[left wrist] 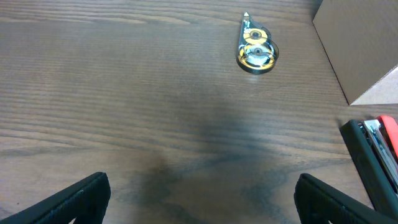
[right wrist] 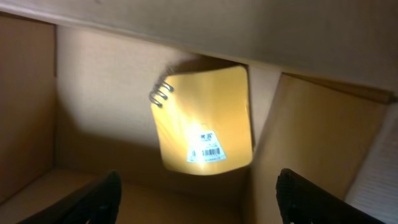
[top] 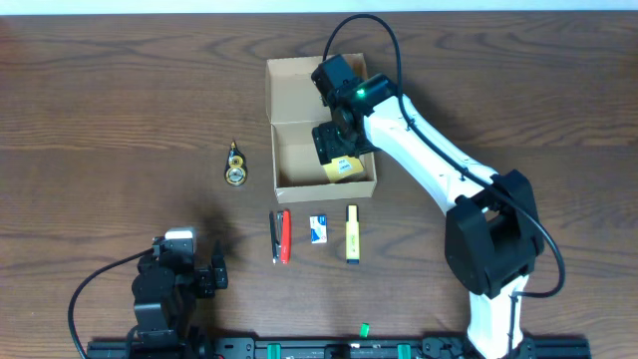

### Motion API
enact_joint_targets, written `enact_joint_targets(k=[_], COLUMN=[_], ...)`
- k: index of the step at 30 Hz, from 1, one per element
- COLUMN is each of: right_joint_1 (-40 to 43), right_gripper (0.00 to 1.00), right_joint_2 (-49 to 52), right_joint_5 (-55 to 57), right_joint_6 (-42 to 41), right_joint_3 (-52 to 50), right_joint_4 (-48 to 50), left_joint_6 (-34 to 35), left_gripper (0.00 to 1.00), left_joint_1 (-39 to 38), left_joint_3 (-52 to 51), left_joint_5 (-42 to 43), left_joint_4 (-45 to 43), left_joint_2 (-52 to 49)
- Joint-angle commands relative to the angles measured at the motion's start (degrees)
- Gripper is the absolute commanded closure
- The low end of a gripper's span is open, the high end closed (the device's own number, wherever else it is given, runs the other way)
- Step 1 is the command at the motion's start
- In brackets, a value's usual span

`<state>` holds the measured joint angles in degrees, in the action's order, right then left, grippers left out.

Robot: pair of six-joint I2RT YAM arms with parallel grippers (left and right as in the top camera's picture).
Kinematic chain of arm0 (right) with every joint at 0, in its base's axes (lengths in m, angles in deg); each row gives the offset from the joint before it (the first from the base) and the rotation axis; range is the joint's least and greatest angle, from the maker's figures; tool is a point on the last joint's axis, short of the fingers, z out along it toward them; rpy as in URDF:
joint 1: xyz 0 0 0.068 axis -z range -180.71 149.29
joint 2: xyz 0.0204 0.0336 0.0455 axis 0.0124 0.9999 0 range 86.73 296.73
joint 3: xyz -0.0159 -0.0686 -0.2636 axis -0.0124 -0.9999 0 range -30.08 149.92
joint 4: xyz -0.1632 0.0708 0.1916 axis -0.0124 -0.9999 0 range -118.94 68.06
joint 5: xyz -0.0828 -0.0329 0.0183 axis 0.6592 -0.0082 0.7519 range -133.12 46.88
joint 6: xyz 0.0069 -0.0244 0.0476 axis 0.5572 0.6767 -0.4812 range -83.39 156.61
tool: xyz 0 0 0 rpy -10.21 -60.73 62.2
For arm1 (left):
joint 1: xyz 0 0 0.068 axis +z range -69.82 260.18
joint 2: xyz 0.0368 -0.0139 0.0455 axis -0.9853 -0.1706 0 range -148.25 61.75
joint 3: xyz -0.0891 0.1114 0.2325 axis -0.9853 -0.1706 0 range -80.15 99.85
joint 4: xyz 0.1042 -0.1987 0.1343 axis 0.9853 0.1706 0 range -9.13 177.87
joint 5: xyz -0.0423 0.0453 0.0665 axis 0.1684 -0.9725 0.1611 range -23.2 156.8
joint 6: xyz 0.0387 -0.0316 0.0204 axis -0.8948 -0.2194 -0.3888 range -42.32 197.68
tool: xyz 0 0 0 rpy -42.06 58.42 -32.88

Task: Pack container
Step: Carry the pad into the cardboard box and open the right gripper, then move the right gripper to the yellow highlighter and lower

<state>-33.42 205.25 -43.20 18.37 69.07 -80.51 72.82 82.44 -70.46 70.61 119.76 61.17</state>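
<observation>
The right gripper is hovering, jaws spread wide, inside the tan-brown cardboard box at the far middle of the wooden table. The yellow spiral-bound notepad is seemingly lying free beneath. Next it's needing to rise clear toward the yellow highlighter.

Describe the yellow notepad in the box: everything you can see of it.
The notepad is small, with a plain yellow cover that looks like card and has rounded corners. In the right wrist view, metal spiral rings show at its upper-left corner, and a white barcode label sits near its lower edge. It rests skewed inside the box, close to a corner, on bare cardboard. Whether it lies flat or leans cannot be told. The right gripper hangs open above it, and its fingers appear clear of it.
</observation>
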Motion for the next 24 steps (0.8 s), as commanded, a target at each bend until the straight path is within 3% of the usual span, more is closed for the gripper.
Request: enact_joint_targets(k=[1, 7, 13, 17, 20, 24], right_joint_1=[-0.76, -0.76, -0.74, -0.59, -0.15, 0.94], right_gripper=[0.21, 0.22, 0.21, 0.35, 0.33, 0.23], right_joint_2=[0.31, 0.09, -0.87, -3.91, -6.95, -11.76], right_joint_5=[-2.16, -1.7, -0.11, 2.73, 3.32, 3.3], right_joint_6=[1.11, 1.25, 3.61, 3.91, 3.58, 3.45], right_joint_3=[1.68, 9.51, 18.8, 19.02, 18.86, 17.29], right_joint_4=[0.35, -2.78, -12.07, -18.03, -22.56, -25.86], left_joint_6=[0.17, 0.17, 0.17, 0.17, 0.17, 0.17], left_gripper=[0.05, 0.04, 0.05, 0.05, 0.05, 0.04], left_joint_1=[0.44, 0.44, 0.44, 0.44, 0.44, 0.44], left_joint_3=[-0.55, -0.55, -0.55, -0.55, -0.55, -0.55], left_joint_5=[-0.85, -0.85, -0.85, -0.85, -0.85, -0.85], left_joint_4=[0.22, 0.24, 0.24, 0.24, 0.24, 0.24], left_joint_2=[0.37, 0.37, 0.37, 0.37, 0.37, 0.37])
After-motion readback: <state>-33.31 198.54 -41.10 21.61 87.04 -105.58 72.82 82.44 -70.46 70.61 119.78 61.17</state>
